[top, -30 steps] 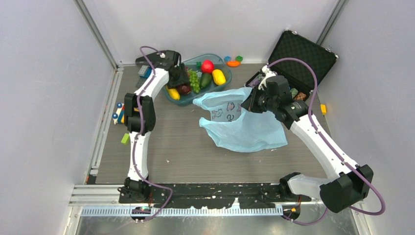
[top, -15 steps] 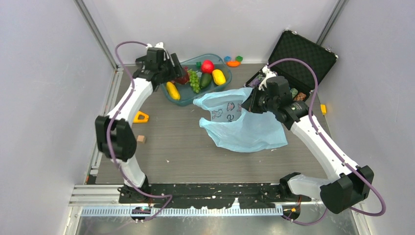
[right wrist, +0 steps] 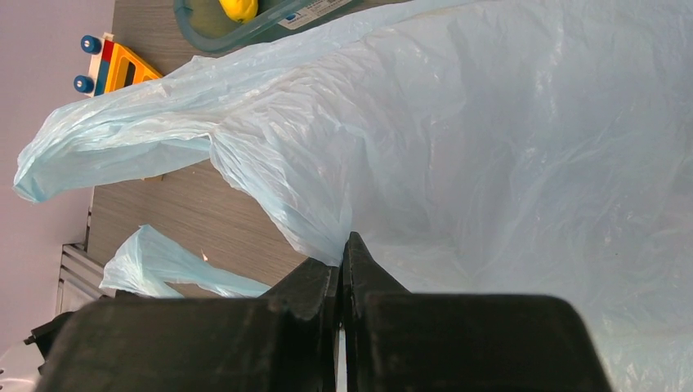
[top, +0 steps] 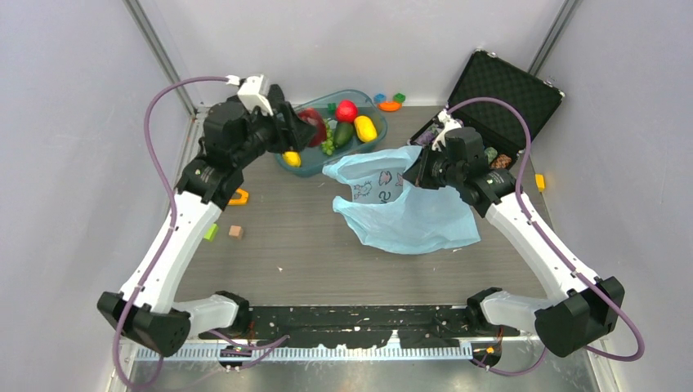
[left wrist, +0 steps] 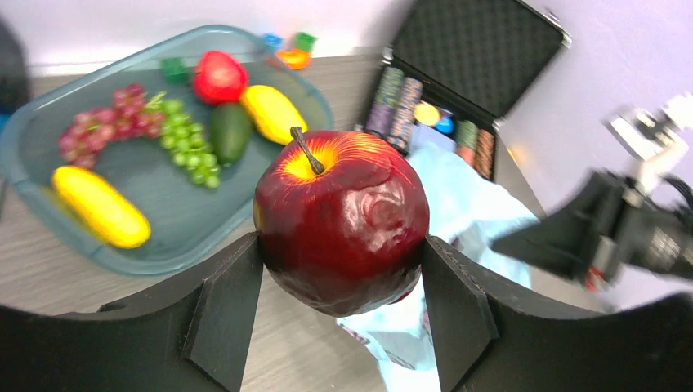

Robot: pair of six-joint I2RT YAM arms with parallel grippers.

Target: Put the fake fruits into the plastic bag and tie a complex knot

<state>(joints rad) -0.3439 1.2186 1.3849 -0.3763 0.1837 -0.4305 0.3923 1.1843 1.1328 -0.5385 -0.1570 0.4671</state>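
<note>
I recorded the left gripper clamped on 1 dark red apple near the table's far edge, the right gripper pinched on the plastic bag's rim.

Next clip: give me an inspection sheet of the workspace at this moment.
Surface: grey wood-grain table.
Job's things: light-blue bag lies open mid-table, no knot seen; dark red apple lifted; grapes and other fruits in the tub.
Clutter: toy blocks near the left edge and behind the tub; open black case far right.
Tools: left tool shut on the apple; right tool shut, pinching the bag's rim.
Cables: a purple cable looped off each arm.
Surroundings: plain grey walls.
</note>
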